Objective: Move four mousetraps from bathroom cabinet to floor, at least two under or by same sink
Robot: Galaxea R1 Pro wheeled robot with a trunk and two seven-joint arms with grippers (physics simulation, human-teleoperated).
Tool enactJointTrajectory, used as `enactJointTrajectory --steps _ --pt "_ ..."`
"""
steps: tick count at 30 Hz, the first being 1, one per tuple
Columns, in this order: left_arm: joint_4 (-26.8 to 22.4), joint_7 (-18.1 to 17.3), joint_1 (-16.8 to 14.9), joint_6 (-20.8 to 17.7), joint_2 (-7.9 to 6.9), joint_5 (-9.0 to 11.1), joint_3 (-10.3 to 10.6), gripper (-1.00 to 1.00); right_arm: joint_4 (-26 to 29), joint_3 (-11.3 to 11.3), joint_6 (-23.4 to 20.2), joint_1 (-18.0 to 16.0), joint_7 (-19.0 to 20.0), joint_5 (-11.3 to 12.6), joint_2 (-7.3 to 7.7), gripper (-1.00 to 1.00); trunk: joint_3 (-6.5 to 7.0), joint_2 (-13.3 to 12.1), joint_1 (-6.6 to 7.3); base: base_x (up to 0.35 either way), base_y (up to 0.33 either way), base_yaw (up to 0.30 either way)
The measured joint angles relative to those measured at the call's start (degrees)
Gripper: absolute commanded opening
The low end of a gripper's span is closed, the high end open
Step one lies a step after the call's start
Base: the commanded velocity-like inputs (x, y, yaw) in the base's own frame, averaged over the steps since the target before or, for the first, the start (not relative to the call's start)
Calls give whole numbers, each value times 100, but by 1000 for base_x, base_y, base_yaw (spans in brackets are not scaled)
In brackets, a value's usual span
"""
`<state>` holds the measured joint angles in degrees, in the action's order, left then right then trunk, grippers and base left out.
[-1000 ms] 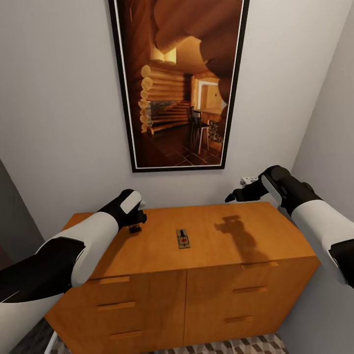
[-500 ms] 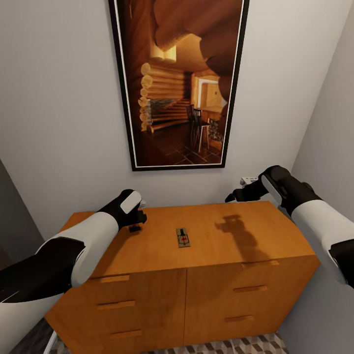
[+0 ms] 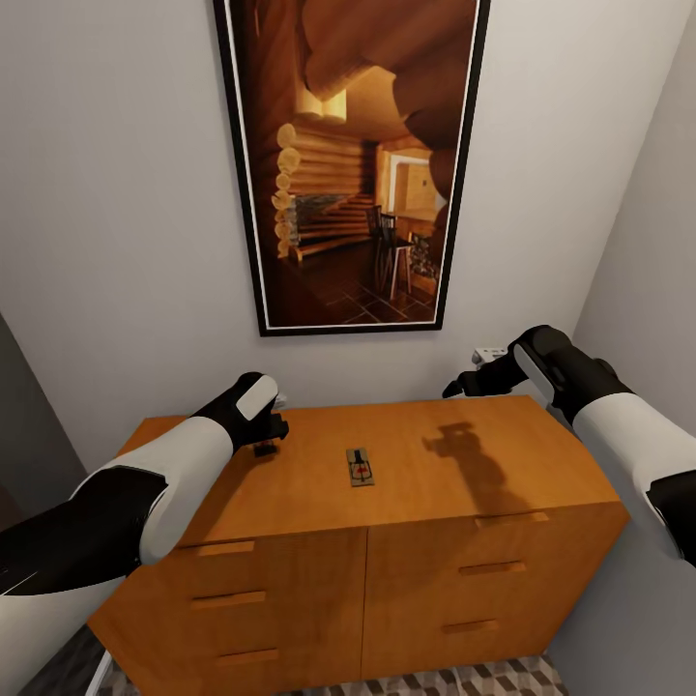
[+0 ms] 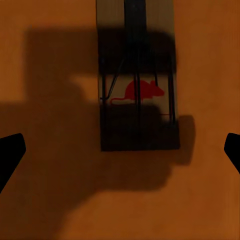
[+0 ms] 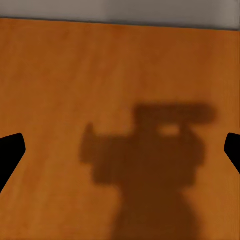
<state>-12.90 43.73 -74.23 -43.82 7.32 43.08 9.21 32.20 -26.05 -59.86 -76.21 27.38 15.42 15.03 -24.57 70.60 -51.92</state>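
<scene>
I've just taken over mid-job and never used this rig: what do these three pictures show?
It is a two-armed robot. The big picture comes from its head, looking down over the left arm and right arm at an orange-brown wooden drawer cabinet. One small tan wooden mousetrap lies mid-top. The other pictures come from wrist cameras: the left shows another, shadowed mousetrap lying between its open jaws; the right shows bare wood and a shadow, jaws open. Nothing is held.
</scene>
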Motion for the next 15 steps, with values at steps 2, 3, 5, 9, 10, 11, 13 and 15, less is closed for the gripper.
enactJointTrajectory --steps 2,3,5,9,10,11,13,15 --pt "0 -1 0 0 0 0 0 100 0 0 0 0 1 0 0 100 0 0 0 0 0 0" --pt "-1 -1 0 0 0 0 0 100 0 0 0 0 1 -1 0 100 -18 38 -21 0 0 0" --pt "-1 -2 0 0 0 0 0 100 0 0 0 0 2 -1 0 100 -54 119 -65 0 0 0" --pt "-2 -2 0 0 0 0 0 100 0 0 0 0 0 -1 0 100 -125 279 -153 0 0 0" --pt "-2 -2 0 0 0 0 -2 100 0 0 0 0 -1 -1 0 100 -143 319 -175 0 0 0" --pt "-2 -2 0 0 0 0 -3 100 0 -2 0 0 -2 -1 0 100 -161 359 -197 0 0 0" --pt "-2 -3 0 0 0 0 -5 100 0 -4 0 0 -1 -1 0 100 -197 440 -241 0 0 0" --pt "-4 -3 0 0 0 0 -6 100 0 -5 0 0 0 -1 0 100 -233 520 -285 0 0 0"
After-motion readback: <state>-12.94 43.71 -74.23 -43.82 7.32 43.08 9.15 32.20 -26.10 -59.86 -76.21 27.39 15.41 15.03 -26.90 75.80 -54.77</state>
